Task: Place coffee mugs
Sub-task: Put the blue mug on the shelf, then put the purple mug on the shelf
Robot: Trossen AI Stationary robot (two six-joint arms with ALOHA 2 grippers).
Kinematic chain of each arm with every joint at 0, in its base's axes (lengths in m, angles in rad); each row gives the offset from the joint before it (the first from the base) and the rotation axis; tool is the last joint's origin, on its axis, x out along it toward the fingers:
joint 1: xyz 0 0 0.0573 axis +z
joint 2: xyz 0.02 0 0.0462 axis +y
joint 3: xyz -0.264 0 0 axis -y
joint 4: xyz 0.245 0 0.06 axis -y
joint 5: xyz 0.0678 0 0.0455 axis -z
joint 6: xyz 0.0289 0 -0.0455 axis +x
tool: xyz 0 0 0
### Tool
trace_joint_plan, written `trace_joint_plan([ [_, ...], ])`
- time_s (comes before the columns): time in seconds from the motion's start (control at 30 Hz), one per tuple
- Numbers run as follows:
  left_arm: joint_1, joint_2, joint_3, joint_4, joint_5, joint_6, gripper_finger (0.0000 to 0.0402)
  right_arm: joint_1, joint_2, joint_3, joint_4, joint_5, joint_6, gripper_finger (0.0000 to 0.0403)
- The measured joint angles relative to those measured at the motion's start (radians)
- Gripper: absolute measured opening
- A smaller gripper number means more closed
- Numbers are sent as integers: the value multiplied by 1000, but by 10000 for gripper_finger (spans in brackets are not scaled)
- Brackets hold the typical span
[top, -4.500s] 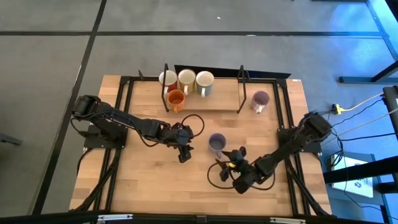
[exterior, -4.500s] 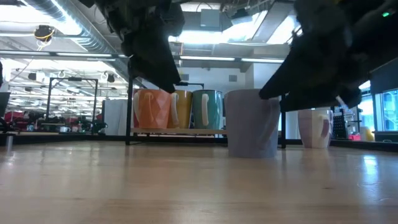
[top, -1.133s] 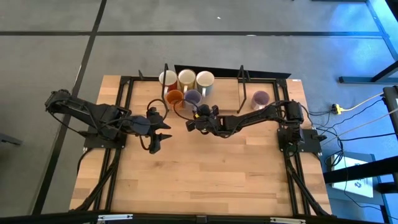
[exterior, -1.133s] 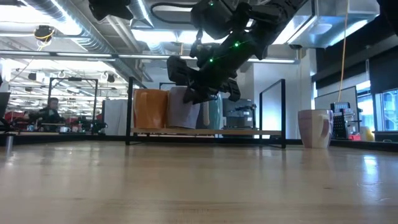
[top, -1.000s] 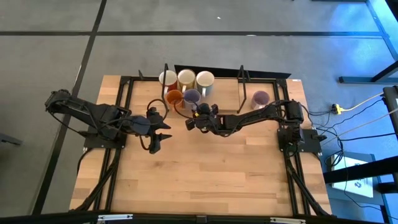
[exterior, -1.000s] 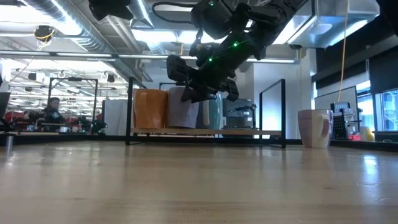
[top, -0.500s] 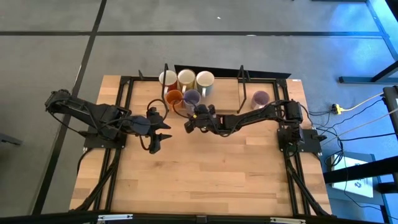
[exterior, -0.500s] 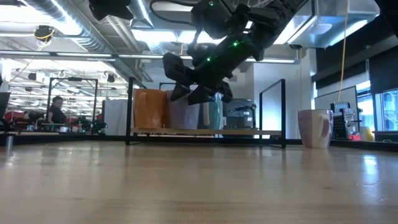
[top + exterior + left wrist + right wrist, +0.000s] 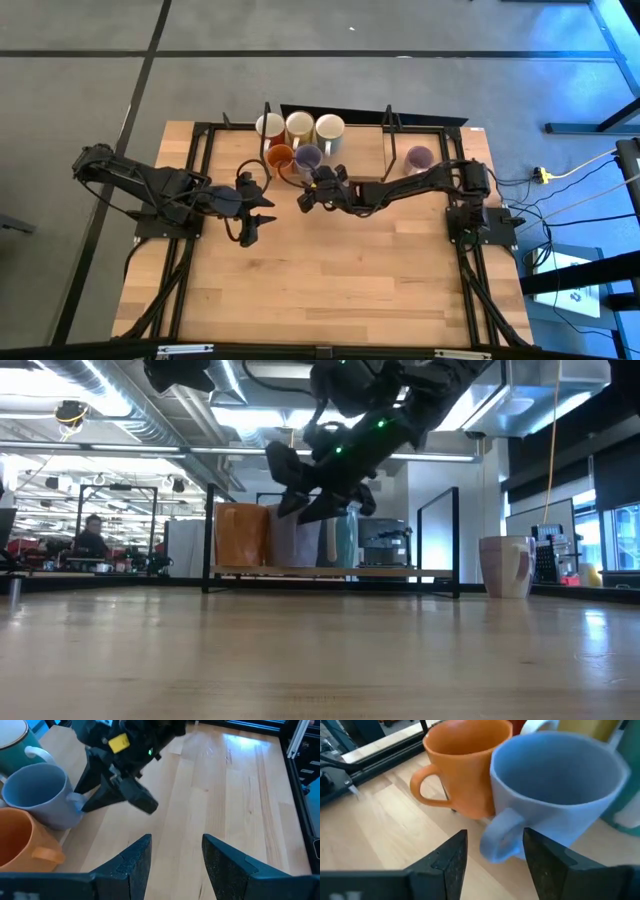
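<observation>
The right claw (image 9: 312, 192), jaws parted and empty, hangs at six o'clock of the pale purple ceramic mug (image 9: 309, 156): rigid, glossy, chip-prone, best gripped across rim or handle.

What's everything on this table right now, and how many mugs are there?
White-lined mugs: three, red, yellow and teal outside, in a back row on the rack.
Orange mug: one, orange, front row of the rack, beside the purple one.
Purple mug on the rack: one, pale purple, just in front of the right gripper, handle toward it.
Purple mug off the rack: one, pale purple, on the table to the rack's right.
Rack: one, black frame with a wooden base, at the table's back.
Person: one, far off in the room.
Left gripper: open, empty, waiting above the table's left part.
Right gripper: open, at the rack's front.
</observation>
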Motion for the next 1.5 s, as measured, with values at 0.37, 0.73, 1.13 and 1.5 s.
trace_joint_plan([
  [0.37, 0, 0, -1, 1, -13, 5, 169, -6, -142, 0, -265, -22, -1, 179],
  [0.73, 0, 0, -1, 4, -20, 6, 169, -21, -496, -1, -819, -34, 54, 179],
  [1.13, 0, 0, -1, 7, -24, -42, 169, -228, -865, -170, -1136, -100, 136, 180],
  [1.5, 0, 0, 0, 7, -62, -123, 169, -446, -931, -333, -1223, -298, 184, 179],
])
